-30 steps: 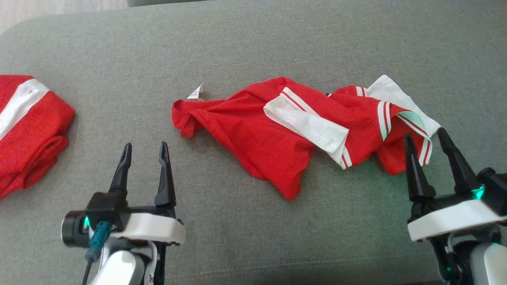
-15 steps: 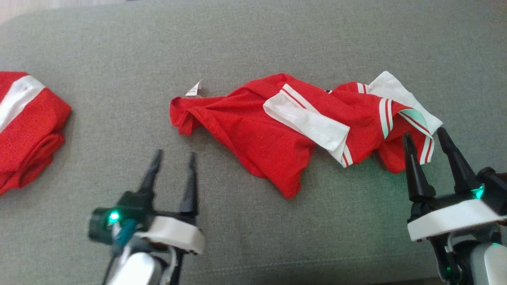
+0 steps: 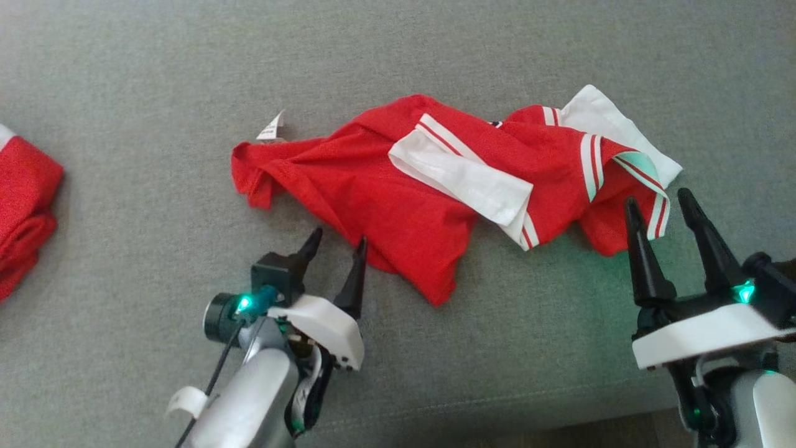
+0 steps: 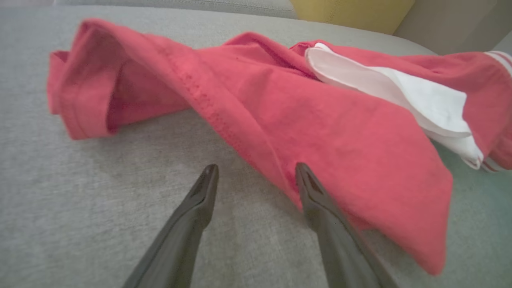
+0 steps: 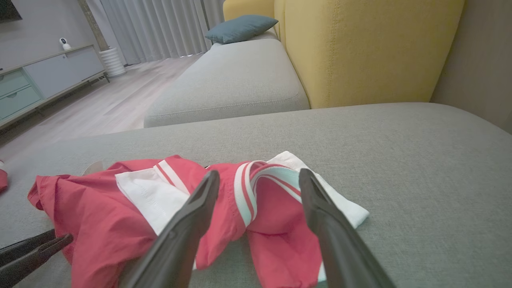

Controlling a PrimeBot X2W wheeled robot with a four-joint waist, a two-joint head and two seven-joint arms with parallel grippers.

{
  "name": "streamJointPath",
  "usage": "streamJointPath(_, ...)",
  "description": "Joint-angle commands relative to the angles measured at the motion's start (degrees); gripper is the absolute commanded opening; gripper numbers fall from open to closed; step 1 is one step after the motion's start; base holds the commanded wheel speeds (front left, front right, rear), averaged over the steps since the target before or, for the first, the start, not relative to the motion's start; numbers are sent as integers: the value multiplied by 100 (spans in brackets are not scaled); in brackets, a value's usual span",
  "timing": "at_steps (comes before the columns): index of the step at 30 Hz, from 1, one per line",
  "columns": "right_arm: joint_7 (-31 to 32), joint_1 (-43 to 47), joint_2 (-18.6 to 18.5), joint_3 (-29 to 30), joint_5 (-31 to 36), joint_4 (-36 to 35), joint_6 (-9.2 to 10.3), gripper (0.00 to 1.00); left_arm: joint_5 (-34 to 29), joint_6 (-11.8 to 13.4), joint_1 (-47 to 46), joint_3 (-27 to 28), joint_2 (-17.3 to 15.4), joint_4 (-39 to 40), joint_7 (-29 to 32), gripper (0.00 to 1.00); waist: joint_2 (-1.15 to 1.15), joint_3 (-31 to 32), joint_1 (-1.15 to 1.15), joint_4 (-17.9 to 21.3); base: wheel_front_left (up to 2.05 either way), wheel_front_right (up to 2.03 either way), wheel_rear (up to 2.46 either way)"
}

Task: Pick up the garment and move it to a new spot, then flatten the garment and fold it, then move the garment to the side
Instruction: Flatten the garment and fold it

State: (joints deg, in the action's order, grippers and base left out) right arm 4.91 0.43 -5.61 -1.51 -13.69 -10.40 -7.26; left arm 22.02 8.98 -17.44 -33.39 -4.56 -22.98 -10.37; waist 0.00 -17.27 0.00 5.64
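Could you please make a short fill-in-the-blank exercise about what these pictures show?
1. The crumpled garment is mostly ____ with white parts.
2. The left pincer and the right pincer are both ____.
3. The garment lies on a cushion coloured ____.
4. The backrest is coloured ____.
Missing words: red; open; grey; yellow.

a wide grey fabric cushion point(image 3: 124, 74) carries everything. a crumpled red shirt point(image 3: 385, 199) with white panels and striped trim lies sprawled on it, bunched and partly folded over itself. a small white label point(image 3: 271, 127) stands at the shirt's far left corner, touching it. well to the left of the shirt lies a bundle of red cloth point(image 3: 25, 199), cut off by the head view's edge.
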Motion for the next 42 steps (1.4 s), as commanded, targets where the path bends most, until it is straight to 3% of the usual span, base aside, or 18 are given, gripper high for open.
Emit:
streamJointPath(1,-63,-140,-22,-99,-53,-169,-23,100,78,-66,-231,218,13,38,-120,11,0,-30,0,30,0,0,0)
streamJointPath(2,-63,-140,-22,-99,-53,-169,-23,100,78,-66,-231,218,13,38,-120,11,0,-30,0,30,0,0,0)
streamJointPath(3,-80,-135,-5,-74,-64,-150,-23,100,152,-128,-337,275,37,-83,-227,0,0,-37,0,38,0,0,0)
streamJointPath(8,-111,-109,21,-27,-92,-116,-23,100,129,-101,-361,428,-26,84,-382,0,0,-21,0,22,0,0,0)
streamJointPath(13,-134,-58,56,66,-149,-75,-23,100,-86,132,-76,512,-352,1043,-374,0,0,17,0,-113,0,0,0)
streamJointPath(22,-87,0,111,155,-178,-56,-23,100,-246,787,621,917,-1229,3202,652,0,0,66,0,-365,0,0,0)
streamJointPath(27,-96,-14,125,176,-205,-22,-23,100,-199,1032,924,1174,-1593,4017,1240,0,0,58,0,-407,0,0,0)
streamJointPath(32,-100,-96,119,105,-239,19,-23,100,-38,1034,842,1358,-1730,3740,1500,0,0,15,0,-326,0,0,0)
streamJointPath(39,-105,-161,103,20,-257,41,-23,100,316,779,448,1515,-1478,2145,1037,0,0,-47,0,-157,0,0,0)
streamJointPath(40,-104,-168,100,2,-257,48,-23,100,372,737,405,1535,-1427,1941,950,20,0,-51,0,-132,0,0,0)
streamJointPath(42,-115,-171,86,-1,-232,44,-23,100,434,689,334,1574,-1321,1638,713,100,0,-48,0,-114,0,0,0)
